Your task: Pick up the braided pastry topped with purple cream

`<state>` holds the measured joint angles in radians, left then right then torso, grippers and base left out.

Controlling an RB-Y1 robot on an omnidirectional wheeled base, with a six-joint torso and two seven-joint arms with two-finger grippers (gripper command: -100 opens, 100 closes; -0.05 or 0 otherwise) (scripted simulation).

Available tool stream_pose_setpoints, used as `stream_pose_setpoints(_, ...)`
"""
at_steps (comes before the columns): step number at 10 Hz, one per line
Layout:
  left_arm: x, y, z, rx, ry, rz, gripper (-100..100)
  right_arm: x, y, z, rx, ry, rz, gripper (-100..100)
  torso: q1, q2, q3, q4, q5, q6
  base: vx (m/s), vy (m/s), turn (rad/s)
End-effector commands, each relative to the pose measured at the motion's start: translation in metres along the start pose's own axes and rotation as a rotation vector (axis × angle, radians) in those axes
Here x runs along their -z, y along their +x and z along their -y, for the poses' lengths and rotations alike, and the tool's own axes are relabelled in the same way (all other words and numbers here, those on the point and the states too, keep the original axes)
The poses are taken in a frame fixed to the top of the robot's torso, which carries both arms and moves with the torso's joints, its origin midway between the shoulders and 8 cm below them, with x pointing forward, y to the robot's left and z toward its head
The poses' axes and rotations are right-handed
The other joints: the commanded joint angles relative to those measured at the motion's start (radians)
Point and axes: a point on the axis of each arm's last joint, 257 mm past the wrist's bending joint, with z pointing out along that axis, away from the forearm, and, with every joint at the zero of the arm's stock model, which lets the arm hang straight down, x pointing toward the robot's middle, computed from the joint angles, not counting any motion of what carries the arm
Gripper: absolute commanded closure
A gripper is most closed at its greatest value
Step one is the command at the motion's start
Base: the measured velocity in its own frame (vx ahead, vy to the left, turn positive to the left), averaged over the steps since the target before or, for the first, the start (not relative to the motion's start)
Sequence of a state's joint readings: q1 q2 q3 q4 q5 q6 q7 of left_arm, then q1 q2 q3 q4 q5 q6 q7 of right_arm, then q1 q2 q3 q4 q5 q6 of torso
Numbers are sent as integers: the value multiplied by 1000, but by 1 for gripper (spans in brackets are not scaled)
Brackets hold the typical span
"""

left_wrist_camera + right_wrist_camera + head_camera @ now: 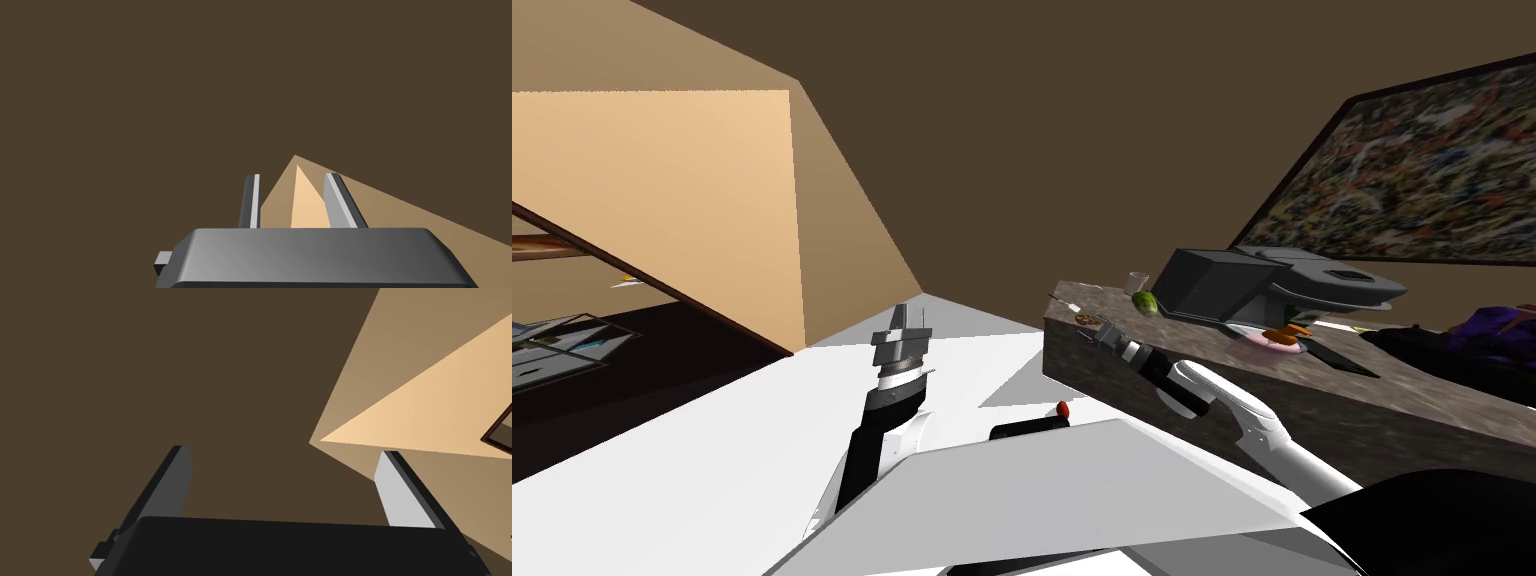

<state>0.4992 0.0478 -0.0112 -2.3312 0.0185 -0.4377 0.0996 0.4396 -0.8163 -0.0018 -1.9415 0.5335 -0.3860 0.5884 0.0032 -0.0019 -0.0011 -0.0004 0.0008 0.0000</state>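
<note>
Our right gripper point(285, 450) has its jaws spread wide with nothing between them, and it points up and away from the counter point(1372, 400). In the head view it hangs at the counter's left end, just beside a small brown item point(1085, 318) lying on the top. Our left gripper point(292, 175) stands upright, well apart from the counter, its jaws drawn to a narrow gap and holding nothing. Further along the counter sit a green item point(1144, 300), a clear glass point(1137, 282), a dark grey appliance point(1272, 280) and a pink plate point(1257, 343) with orange bits. The purple-topped pastry point(1497, 325) lies at the counter's far right end, well apart from both grippers; we cannot make out its braid.
</note>
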Motion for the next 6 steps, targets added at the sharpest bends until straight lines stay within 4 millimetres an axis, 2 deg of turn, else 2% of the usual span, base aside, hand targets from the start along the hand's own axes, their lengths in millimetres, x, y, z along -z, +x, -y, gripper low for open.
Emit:
stream_pose_setpoints(1, 0, 0, 0, 0, 0, 0, 0, 8, 27, 11, 94, -12, -80, -100, 0, 0, 0, 0, 0, 0, 44, 76, 99)
stream_pose_setpoints(2, 0, 0, 0, 0, 0, 0, 0, 10, 29, 13, 97, -12, -88, -100, 1, -1, 0, 0, 0, 0, 32, 58, 39)
stream_pose_setpoints(4, 0, 0, 0, 0, 0, 0, 0, 26, 64, 30, 212, -36, -198, -100, 0, 0, 0, 0, 0, 0, 34, 66, 82)
stream_pose_setpoints(5, 0, 0, 0, 0, 0, 0, 0, 27, 68, 32, 213, -34, -206, -100, 1, 0, 0, 0, 0, 0, 36, 51, 29)
stream_pose_setpoints(6, 0, 0, 0, 0, 0, 0, 0, 38, 85, 42, 266, -47, -263, -100, 0, 0, 0, 0, 0, 0, 35, 55, 76)
